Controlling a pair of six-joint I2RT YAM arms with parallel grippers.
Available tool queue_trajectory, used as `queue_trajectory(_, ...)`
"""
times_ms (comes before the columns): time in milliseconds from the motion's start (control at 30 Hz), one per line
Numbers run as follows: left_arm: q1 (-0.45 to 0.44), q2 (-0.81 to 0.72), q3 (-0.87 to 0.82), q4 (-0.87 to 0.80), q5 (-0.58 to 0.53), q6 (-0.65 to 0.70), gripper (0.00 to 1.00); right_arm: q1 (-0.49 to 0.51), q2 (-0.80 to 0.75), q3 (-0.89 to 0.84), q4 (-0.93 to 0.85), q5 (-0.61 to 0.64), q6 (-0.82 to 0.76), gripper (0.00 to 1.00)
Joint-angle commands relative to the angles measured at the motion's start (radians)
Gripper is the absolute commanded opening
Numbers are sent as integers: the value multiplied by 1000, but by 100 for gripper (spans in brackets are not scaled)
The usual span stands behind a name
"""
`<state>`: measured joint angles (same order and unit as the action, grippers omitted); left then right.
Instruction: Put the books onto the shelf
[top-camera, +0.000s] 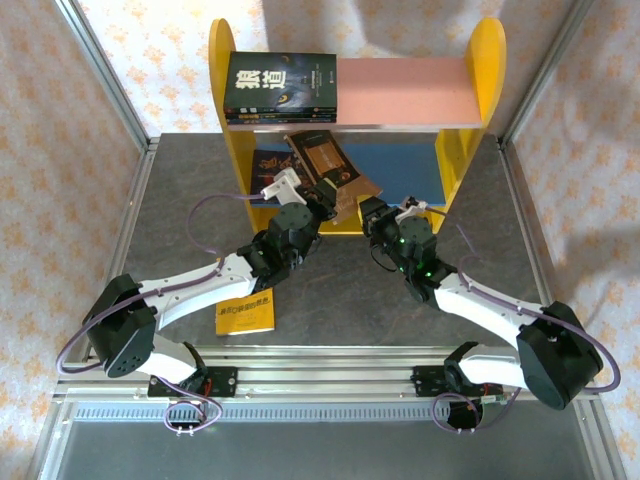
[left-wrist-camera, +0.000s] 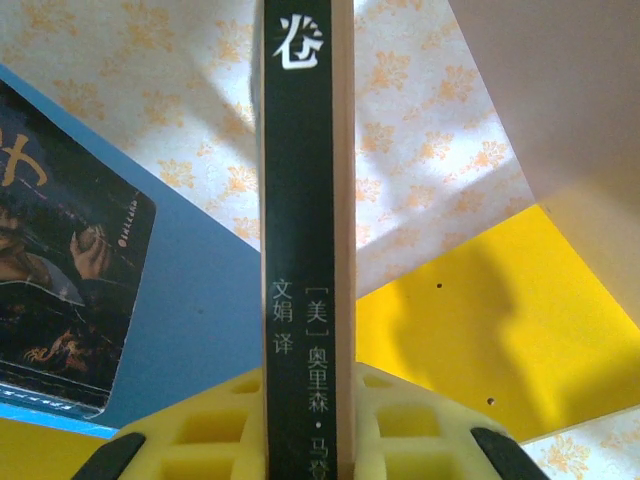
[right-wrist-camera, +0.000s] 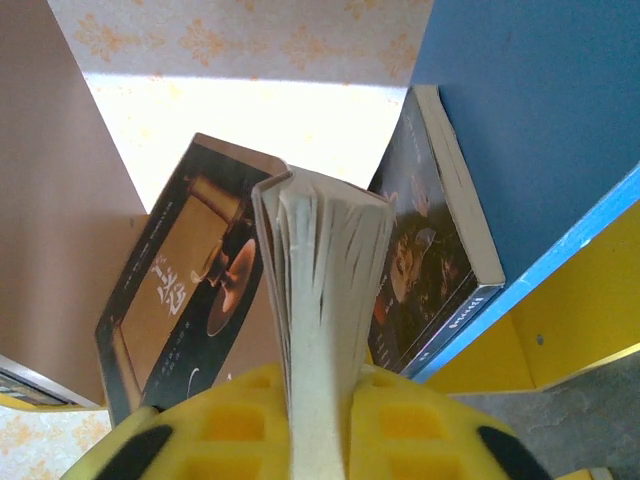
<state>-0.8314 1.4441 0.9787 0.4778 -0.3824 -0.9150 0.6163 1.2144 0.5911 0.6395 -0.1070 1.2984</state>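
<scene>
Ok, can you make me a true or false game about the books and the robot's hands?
1. A yellow book lies on the table beside the left arm. True.
2. The pink top board has no books. False: a stack of black books lies at its left end.
3. The right gripper is shut on the brown book's page edge. True.
4. The left gripper is open and empty. False: it is shut on the brown book's black spine.
5. The shelf's side panels are blue. False: they are yellow.
</scene>
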Motion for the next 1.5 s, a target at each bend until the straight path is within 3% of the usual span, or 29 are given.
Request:
queue_trajectory(0,-11,-54,0,58,-16,20,0,-8,-17,38,-37,25,-41,7)
queue_trajectory(100,-11,-72,-5,27,-28,26,0,-23,-24,49,-56,14,-76,0)
queue_trajectory(133,-12,-78,-12,19,-35,27,6,-31,-24,54,-66,9,-89,0)
queue_trajectory(233,-11,-105,-10,-41,-54,55,46,-67,-54,92,-105,-46,-169,0)
queue_trajectory(267,-12,-117,4,-93,-57,80,53,-87,-55,115,-141,-78,-209,0)
queue_trajectory(367,-11,-152,36,-224,-77,132,60,-150,-36,196,-224,-199,-312,0)
queue_trajectory(633,-6,-265,73,-513,-123,269,64,-281,97,390,-355,-528,-513,0)
queue_trajectory(767,-6,-313,76,-630,-121,296,64,-314,150,478,-441,-635,-628,0)
queue_trajectory(1067,-1,-397,-19,-679,-105,250,65,-342,240,534,-410,-780,-757,0)
queue_trajectory(1467,6,-379,32,-760,-49,293,67,-342,389,591,-318,-830,-839,0)
